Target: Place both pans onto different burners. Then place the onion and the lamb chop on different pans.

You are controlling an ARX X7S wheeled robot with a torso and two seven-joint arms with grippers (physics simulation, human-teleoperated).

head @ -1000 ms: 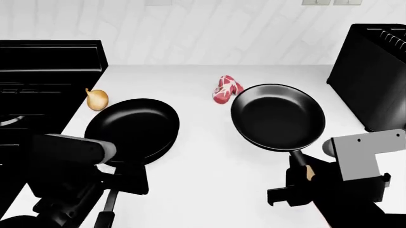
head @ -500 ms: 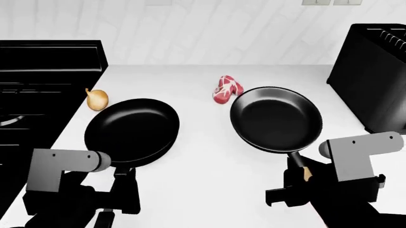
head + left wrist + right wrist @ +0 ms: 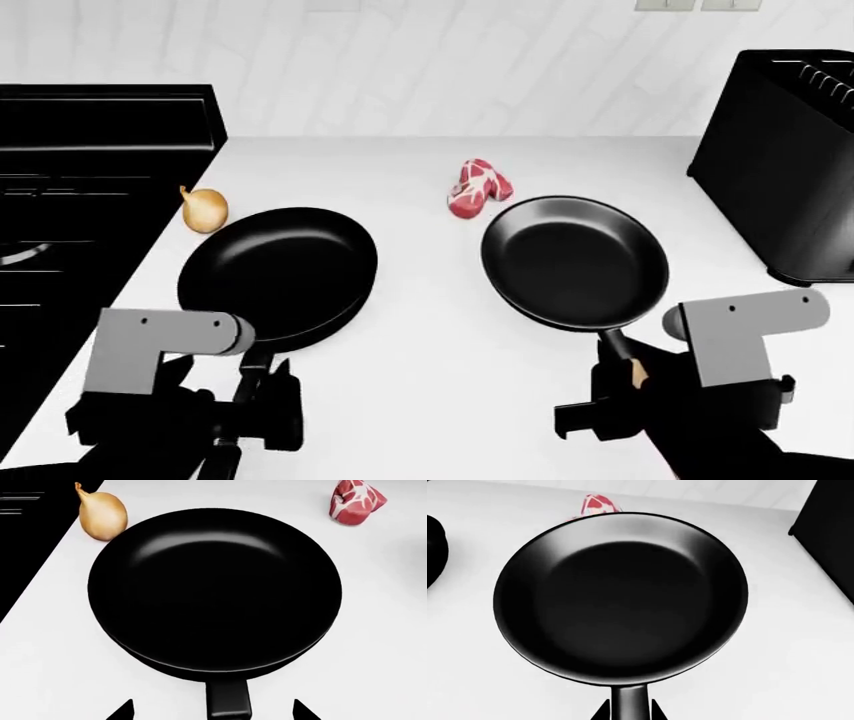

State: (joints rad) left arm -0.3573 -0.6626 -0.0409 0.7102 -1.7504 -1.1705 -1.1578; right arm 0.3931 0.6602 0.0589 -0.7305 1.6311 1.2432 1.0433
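Note:
Of two black pans, the left lies on the white counter and the right is held above it. The left pan (image 3: 278, 275) (image 3: 213, 590) has a black handle (image 3: 228, 700), which lies between the wide-apart fingers of my open left gripper (image 3: 211, 711) without being touched. My right gripper (image 3: 629, 711) is shut on the handle of the right pan (image 3: 574, 262) (image 3: 620, 595), where light wood (image 3: 641, 372) shows. The onion (image 3: 204, 210) (image 3: 102, 514) rests just beside the left pan's far rim. Between the pans, further back, lies the lamb chop (image 3: 477, 188) (image 3: 357, 501). The burners are hard to make out on the dark stove (image 3: 94, 180).
The stove's edge runs along the counter's left side, close to the onion. A tall black box (image 3: 787, 160) stands at the right, near the right pan. A white tiled wall (image 3: 454, 60) closes off the back.
The right pan has moved a little left and toward me in the right gripper. My left arm has settled behind the left pan's handle; that pan, the onion and the lamb chop stay put.

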